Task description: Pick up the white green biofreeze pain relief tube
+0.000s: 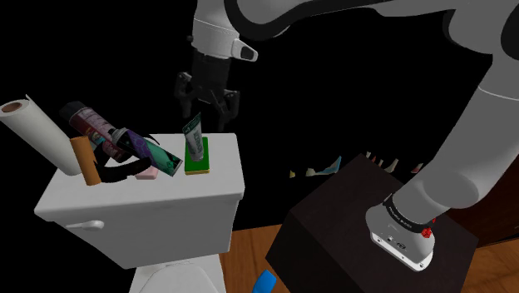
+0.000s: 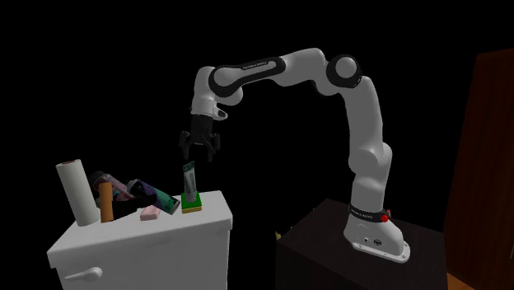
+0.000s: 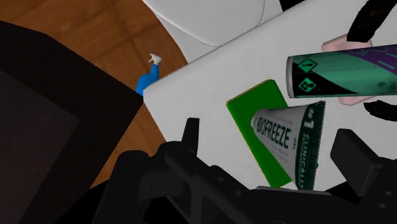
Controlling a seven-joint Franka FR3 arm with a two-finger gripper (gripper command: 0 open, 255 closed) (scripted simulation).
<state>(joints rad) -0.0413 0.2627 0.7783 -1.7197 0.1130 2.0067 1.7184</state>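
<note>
hovering over the toilet tank lid (image 1: 223,179), the gripper (image 1: 208,111) points straight down with its two black fingers spread apart and nothing clasped between them. just below it stands the biofreeze tube (image 1: 193,137), white with green print, cap down and flat crimped end up. it rests on a green pad (image 1: 202,163) at the end of the lid nearest the stand (image 1: 349,220).

that upright pose is, i judge, why the hand comes from above: the crimped end gives a thin flat edge to close across, with no reaching in among the clutter. the clutter lies further along the lid, toward the shoulder view's left: a dark green can (image 1: 162,156) on its side near the pad, a pink bar (image 1: 147,173), a spray can (image 1: 91,125), an orange cylinder (image 1: 86,158) and a paper roll (image 1: 37,129).

the wrist view gives what the others cannot: the printed name, and the tube lying between the fingers without contact, nearer one finger than the other. it also shows the wood floor (image 3: 95,32) and a small blue thing (image 3: 147,79) beside the toilet. the second exterior view shows a clear gap between the fingertips and the tube's top. in the shoulder view that gap looks almost closed.
</note>
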